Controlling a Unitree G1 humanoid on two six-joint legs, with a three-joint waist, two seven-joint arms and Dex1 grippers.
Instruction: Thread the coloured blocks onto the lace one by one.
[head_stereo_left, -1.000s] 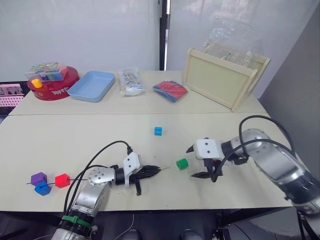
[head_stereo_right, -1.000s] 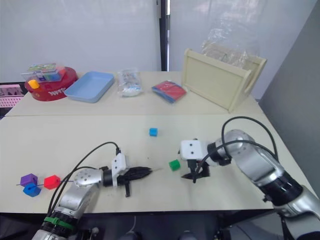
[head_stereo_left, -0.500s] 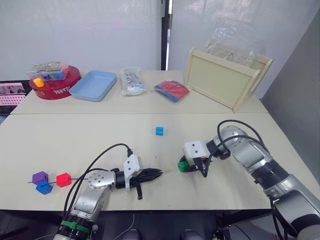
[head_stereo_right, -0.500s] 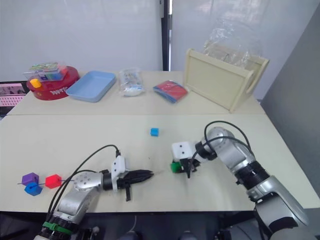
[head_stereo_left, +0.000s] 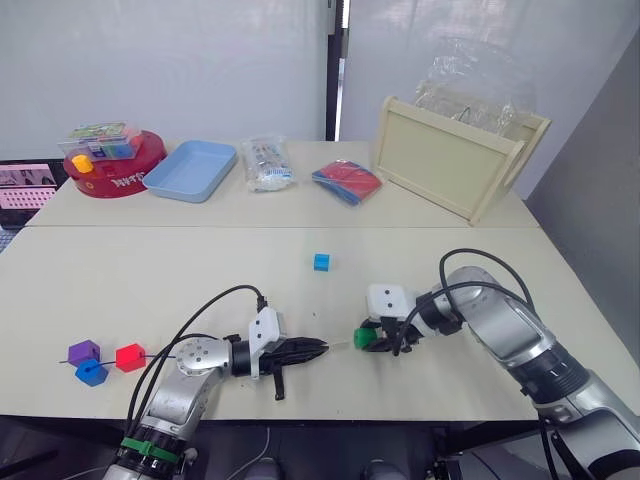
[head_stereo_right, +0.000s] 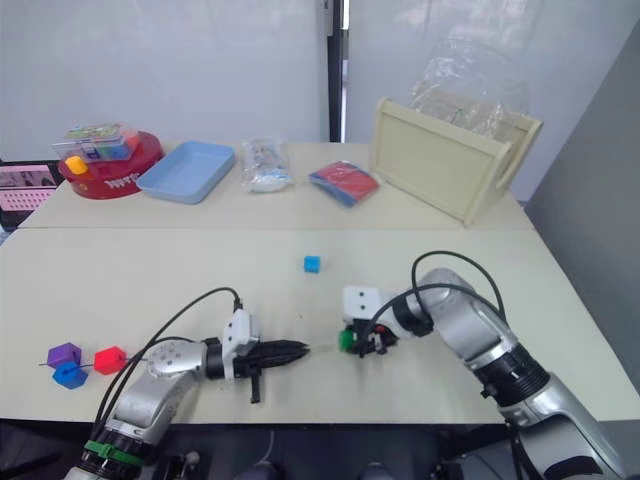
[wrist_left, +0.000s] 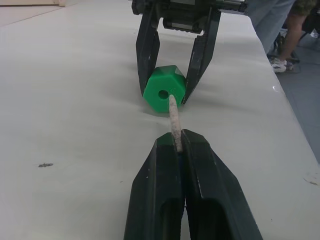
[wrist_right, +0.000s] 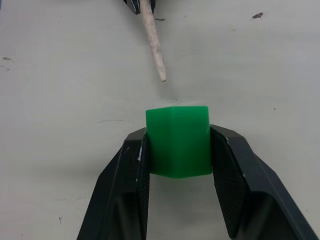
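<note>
One light blue block (head_stereo_left: 321, 262) behind the grippers.

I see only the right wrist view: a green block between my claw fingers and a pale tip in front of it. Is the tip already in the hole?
Observer: No. In the left wrist view the lace tip stops just short of the hole of the green block.
Operator: Who holds the tip?
Observer: The left claw, shut on the lace just behind the tip.
Operator: Which blocks are already on the lace?
Observer: The purple block, the blue block and the red block sit together at its far end.
Operator: And the last block?
Observer: The light blue block lies loose on the table.
</note>
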